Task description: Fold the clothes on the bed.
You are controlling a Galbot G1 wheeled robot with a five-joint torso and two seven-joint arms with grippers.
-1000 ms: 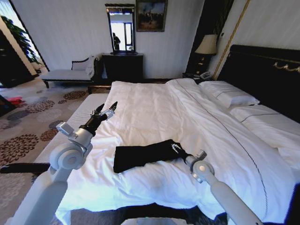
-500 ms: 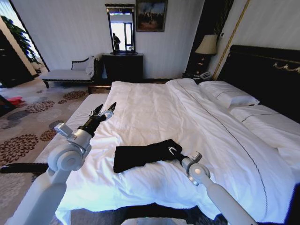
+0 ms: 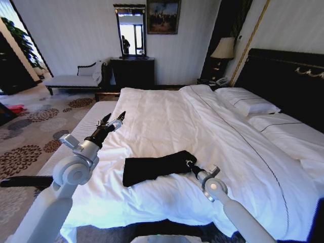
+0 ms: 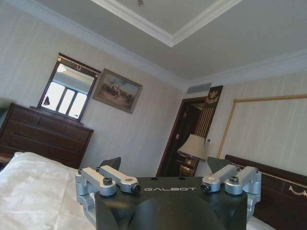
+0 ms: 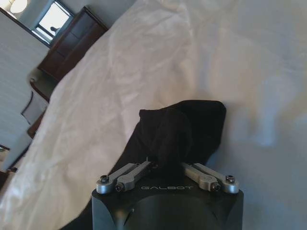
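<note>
**Right claw grips the black T-shirt on the bed**

The black T-shirt (image 3: 157,168) lies bunched in a long strip on the white duvet of the bed (image 3: 172,119), near its foot edge. The right claw (image 3: 189,164) sits at the shirt's end nearer the headboard, apparently pinching a raised fold of cloth. The left claw (image 3: 116,120) hangs above the duvet beyond the shirt, fingers spread wide, holding nothing

The black cotton T-shirt (image 3: 154,167) lies on the large white-sheeted bed (image 3: 167,116) near its foot; the right gripper (image 3: 189,163) is at its right end, the left gripper (image 3: 115,119) above the bed's left side
</note>
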